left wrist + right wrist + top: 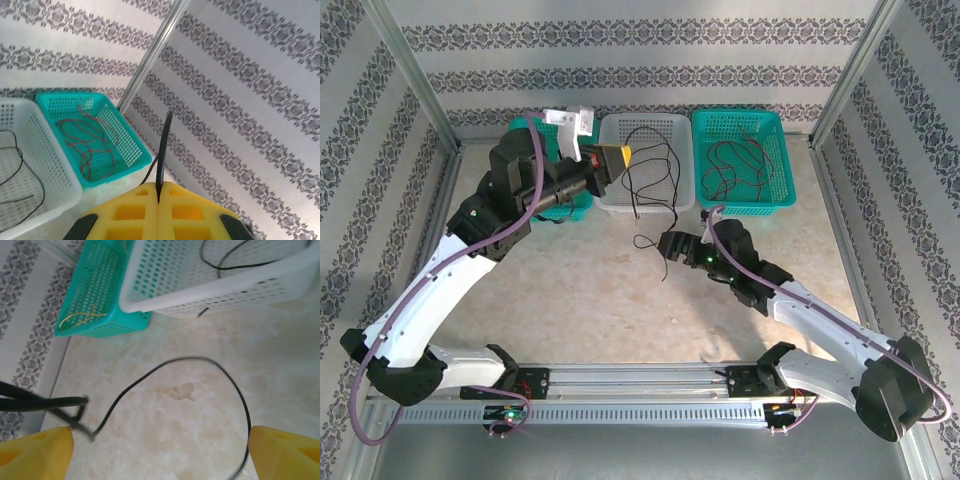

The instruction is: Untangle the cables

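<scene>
left gripper [159, 202]: up in the air by the left rim of the white basket [645, 204]. Its yellow fingers [130, 215] are squeezed tight together, with a thin black cable [162, 150] nipped in the seam and poking straight up out of them.
right gripper [160, 445]: down low over the table [570, 300], just in front of the white basket. Its fingers [35, 455] are spread really wide and gripping nothing.
loose black cable [200, 360]: hanging in the air in a big loop that sits between the right gripper's fingers. It runs super close to both tips, and I honestly can't tell if it touches.
other black cables [655, 165]: curled up inside the white basket, one strand drooping over the front rim.
red cables [740, 165]: piled in the teal basket [745, 209] right next to the white one, on its right.
yellow cable [82, 319]: in the second teal basket [95, 290], on the white one's left, partly under the left arm.
</scene>
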Available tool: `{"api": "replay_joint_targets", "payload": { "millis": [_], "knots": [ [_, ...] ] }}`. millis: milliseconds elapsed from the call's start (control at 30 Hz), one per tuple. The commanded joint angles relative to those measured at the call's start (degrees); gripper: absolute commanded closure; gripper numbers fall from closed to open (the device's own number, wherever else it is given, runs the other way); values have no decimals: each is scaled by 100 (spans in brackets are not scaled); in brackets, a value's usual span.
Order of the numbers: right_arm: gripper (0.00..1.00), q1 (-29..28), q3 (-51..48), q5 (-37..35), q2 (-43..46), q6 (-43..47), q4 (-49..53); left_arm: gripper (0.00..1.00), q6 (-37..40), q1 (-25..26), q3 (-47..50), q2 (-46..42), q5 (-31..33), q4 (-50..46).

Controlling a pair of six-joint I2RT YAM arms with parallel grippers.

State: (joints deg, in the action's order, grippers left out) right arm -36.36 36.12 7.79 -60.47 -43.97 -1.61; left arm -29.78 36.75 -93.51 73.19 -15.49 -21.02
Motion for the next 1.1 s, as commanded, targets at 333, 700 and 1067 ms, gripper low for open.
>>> {"api": "replay_joint_targets", "payload": {
  "millis": [333,700,1067],
  "knots": [
    [12,-1008,-249,-2187,-459,298,-2771,100,-431,51,-1129,351,-179,312],
    [46,-987,-248,-2146,-872,217,-3082,100,-236,47,-2370,959,-187,-226],
    [17,-1576,-297,-2935,-111,942,-3249,100,-479,51,-2556,1079,-210,-167]
  ]
}}
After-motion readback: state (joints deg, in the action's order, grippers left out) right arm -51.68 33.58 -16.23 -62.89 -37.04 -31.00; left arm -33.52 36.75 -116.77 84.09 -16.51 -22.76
